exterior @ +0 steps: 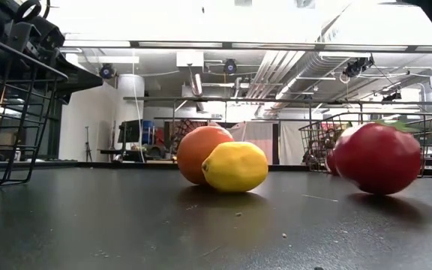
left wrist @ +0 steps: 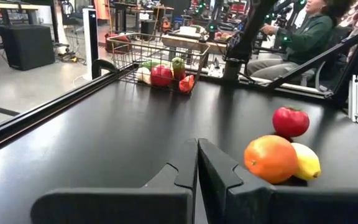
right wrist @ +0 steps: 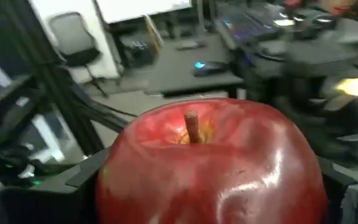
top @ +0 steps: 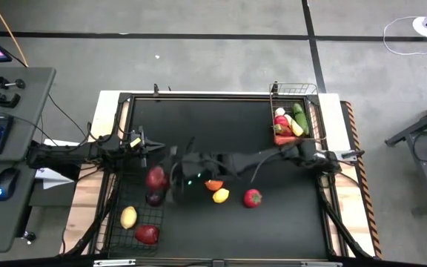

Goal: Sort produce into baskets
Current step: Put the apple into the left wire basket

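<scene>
My right pincer [top: 156, 178] grips the red apple [top: 155, 176] at centre-left of the high view, over the dark basket [top: 117, 222]. I should release low, clear of the purple fruit [top: 155, 197]. Left pincer [left wrist: 197, 163] closed, empty.

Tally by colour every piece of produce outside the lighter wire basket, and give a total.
Red: 3 (held apple in the right gripper, basket apple, tomato)
Yellow: 2 (basket lemon, table lemon)
Orange: 1 (orange)
Dark purple: 1 (purple fruit in the dark basket)
Total: 7
</scene>
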`<action>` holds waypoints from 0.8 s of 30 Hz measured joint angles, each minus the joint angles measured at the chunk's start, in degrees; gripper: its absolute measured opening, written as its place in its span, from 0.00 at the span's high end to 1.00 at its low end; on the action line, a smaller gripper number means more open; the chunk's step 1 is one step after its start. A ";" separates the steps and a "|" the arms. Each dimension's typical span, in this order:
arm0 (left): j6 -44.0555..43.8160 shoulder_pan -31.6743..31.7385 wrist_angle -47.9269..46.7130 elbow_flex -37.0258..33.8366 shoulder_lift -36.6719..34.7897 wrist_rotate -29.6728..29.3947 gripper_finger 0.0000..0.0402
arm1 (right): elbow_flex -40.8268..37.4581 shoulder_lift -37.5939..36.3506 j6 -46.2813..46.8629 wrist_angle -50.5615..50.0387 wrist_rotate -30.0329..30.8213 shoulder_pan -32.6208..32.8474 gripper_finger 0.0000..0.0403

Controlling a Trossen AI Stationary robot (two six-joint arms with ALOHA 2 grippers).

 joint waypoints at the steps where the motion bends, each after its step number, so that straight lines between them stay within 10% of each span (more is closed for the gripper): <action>1: 0.00 0.00 -0.01 -0.02 0.02 -0.02 1.00 | 0.00 1.36 0.02 2.15 -0.66 0.41 0.16; 11: 0.00 0.00 -0.02 -0.02 0.02 -0.04 1.00 | -0.15 13.42 0.01 22.94 -4.04 2.84 0.16; 24: 0.00 0.00 -0.02 -0.02 0.02 -0.04 1.00 | -0.13 16.27 4.90 22.75 -3.91 1.17 0.15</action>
